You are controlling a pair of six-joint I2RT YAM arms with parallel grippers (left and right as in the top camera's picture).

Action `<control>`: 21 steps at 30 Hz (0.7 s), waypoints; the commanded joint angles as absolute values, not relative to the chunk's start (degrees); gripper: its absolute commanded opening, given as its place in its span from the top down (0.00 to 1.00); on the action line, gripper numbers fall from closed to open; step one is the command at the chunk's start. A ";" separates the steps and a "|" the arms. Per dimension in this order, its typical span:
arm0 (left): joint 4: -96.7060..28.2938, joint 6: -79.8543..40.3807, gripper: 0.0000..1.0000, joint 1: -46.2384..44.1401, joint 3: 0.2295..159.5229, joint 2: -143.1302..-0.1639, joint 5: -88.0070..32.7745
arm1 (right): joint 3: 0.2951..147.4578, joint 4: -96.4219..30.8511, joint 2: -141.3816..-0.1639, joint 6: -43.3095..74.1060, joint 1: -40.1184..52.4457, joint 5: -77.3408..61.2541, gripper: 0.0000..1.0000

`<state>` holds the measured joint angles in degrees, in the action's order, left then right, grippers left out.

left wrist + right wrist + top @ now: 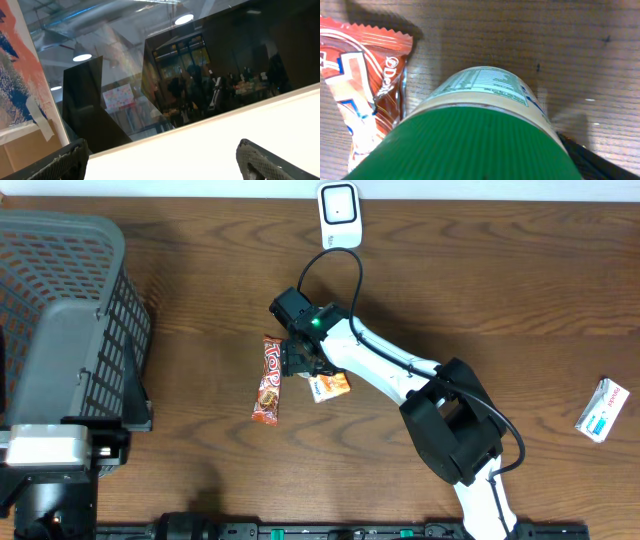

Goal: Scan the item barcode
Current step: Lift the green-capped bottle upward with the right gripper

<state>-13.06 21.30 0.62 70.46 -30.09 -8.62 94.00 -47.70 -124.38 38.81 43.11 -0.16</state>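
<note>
Overhead: right gripper (299, 360) is low, just beside candy bar (268, 380); scanner (338, 202) is well apart.
Left wrist: left gripper (160, 162) is splayed and empty.
Right wrist: green-lidded jar (485, 130) fills the view, but I cannot tell if it is gripped.
Risk: off-centre closure topples jar or snags candy bar.

l gripper (161, 159), jaws wide apart; dark glass (235, 60), ceiling lamp (183, 19)

the red snack wrapper (268, 383) reads "top" and "de".

Basket (60, 310) far left, scanner (338, 202) at far edge, candy bar (268, 380) just beside jar (480, 95), box (603, 410) far right
</note>
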 commanded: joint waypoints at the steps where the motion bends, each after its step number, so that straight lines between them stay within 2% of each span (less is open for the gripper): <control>1: -12.71 22.24 0.06 0.40 70.30 -29.41 -8.34 | 94.17 -48.42 -125.75 38.24 43.07 1.02 0.12; 16: -12.75 22.22 0.06 0.40 70.30 -29.41 -8.34 | 94.17 -49.23 -127.24 38.92 38.06 -4.23 0.12; 21: -12.75 22.22 0.06 0.40 70.28 -29.41 -8.34 | 94.17 -51.31 -128.62 39.16 37.95 -4.03 0.20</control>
